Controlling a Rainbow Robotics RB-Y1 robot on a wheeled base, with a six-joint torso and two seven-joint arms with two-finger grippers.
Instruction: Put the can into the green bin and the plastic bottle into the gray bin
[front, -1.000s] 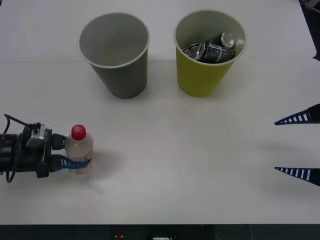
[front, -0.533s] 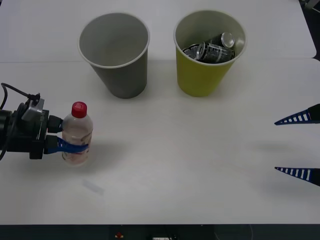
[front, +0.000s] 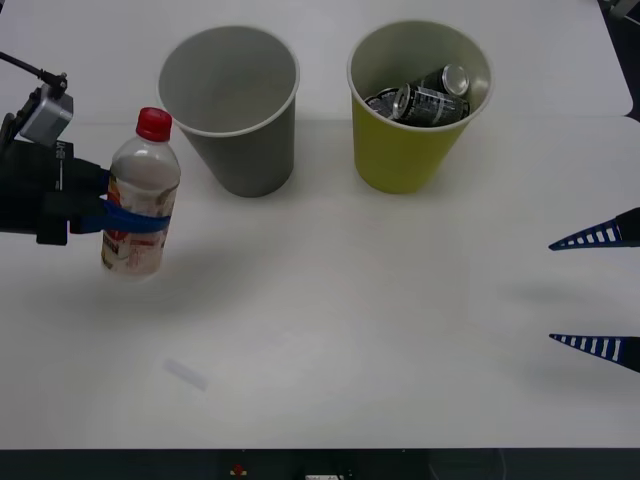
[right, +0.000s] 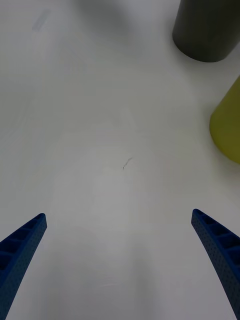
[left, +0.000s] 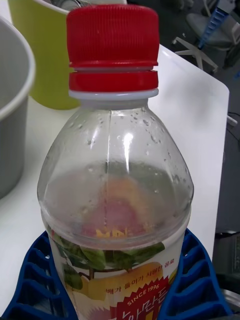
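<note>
Left tool (front: 112, 215) has the bottle (front: 138, 195) clamped around the label, lifted clear of the desk (front: 350, 330), tilted a bit, just left of the gray bin (front: 232, 105). Cap sits about level with the bin rim. Next, I'd guess: raise until the bottle base clears the rim, carry it over the bin's centre, then let go, so it doesn't clip the rim and tip the bin. Cans (front: 425, 97) already lie in the green bin (front: 410, 150). Right tool (front: 600, 290) waits at the desk's right edge, fingers spread wide, holding nothing.
</note>
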